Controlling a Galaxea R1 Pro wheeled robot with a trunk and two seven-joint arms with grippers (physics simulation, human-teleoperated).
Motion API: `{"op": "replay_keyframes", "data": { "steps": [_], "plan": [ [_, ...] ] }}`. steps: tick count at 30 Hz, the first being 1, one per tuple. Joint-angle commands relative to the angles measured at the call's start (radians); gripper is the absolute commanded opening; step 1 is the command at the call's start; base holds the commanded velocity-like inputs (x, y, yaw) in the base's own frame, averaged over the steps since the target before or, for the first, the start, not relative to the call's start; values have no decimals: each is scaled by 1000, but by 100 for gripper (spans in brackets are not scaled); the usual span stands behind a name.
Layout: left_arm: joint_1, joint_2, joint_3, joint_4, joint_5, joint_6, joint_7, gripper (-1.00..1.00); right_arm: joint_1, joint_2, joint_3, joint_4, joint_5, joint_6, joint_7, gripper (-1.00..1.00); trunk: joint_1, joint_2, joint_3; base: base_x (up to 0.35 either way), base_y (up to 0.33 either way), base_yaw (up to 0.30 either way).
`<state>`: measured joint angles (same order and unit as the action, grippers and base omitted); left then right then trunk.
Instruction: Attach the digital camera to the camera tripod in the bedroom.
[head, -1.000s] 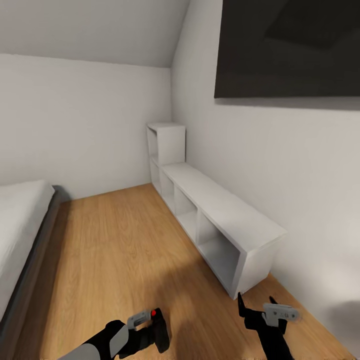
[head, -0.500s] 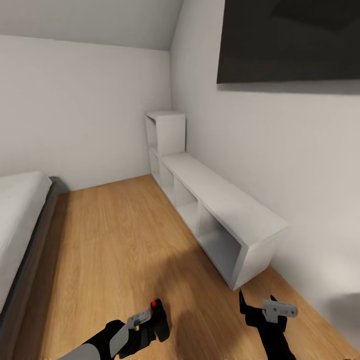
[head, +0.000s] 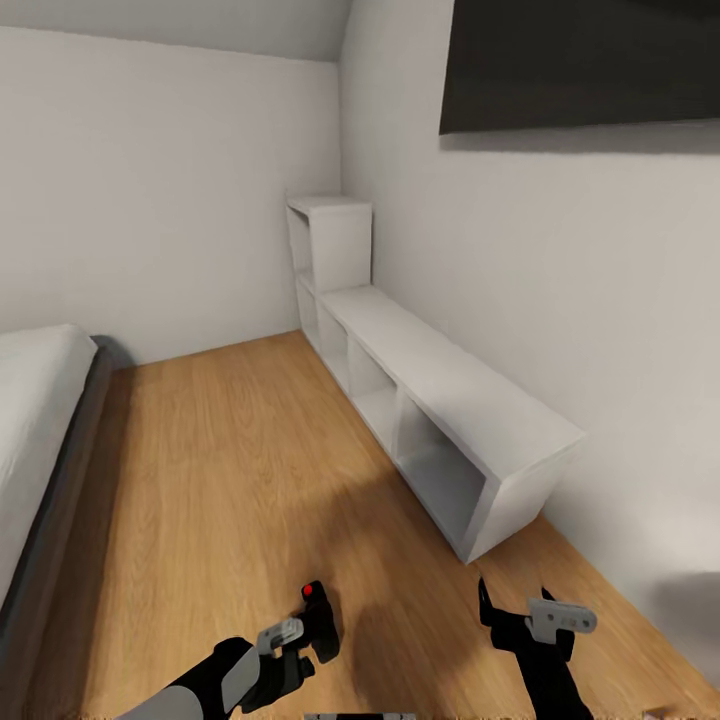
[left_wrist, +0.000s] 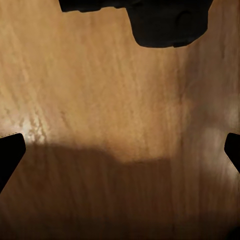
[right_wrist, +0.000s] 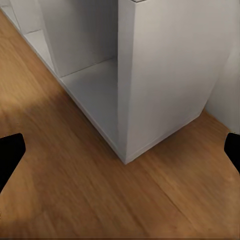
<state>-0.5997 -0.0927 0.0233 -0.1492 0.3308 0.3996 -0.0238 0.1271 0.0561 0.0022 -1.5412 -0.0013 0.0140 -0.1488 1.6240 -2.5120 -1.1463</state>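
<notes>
Camera view dropped, left gripper (head: 300, 640) clasping digital camera (head: 318, 620), right gripper (head: 520, 615) spread.

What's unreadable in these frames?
- Left gripper: head view, the camera hides its fingers, so the grip itself is unclear.
- TV: head view, cut by the top and right edges.
- Bed: head view, cut by the left edge.
- Shelf: right wrist view, far end cropped.

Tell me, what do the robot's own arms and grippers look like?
In the head view, the left arm has a grey shell with black joints, ending in a black left gripper with a small grey bracket. The right arm is black, its right gripper has thin pointed black fingers and a pale grey block with dark holes. No cables are visible.
</notes>
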Motion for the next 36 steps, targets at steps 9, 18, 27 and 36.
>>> {"op": "replay_keyframes", "data": {
  "steps": [9,18,27,36],
  "plan": [
    [0,-8,3,-14,2,5,-1,100,0,1,1,-2,-2,2,-1,100,4,-2,-31,0,0,-141],
    [0,-6,2,-53,1,7,1,100,0,1,1,-2,-2,2,0,100,8,-5,-64,0,0,-126],
    [0,1,1,-55,1,7,1,100,0,2,5,-2,-3,-12,1,100,8,-5,-64,0,0,-4],
    [0,1,0,-54,1,7,1,100,0,2,5,-2,-3,-15,1,100,8,-5,-64,0,0,0]
  ]
}}
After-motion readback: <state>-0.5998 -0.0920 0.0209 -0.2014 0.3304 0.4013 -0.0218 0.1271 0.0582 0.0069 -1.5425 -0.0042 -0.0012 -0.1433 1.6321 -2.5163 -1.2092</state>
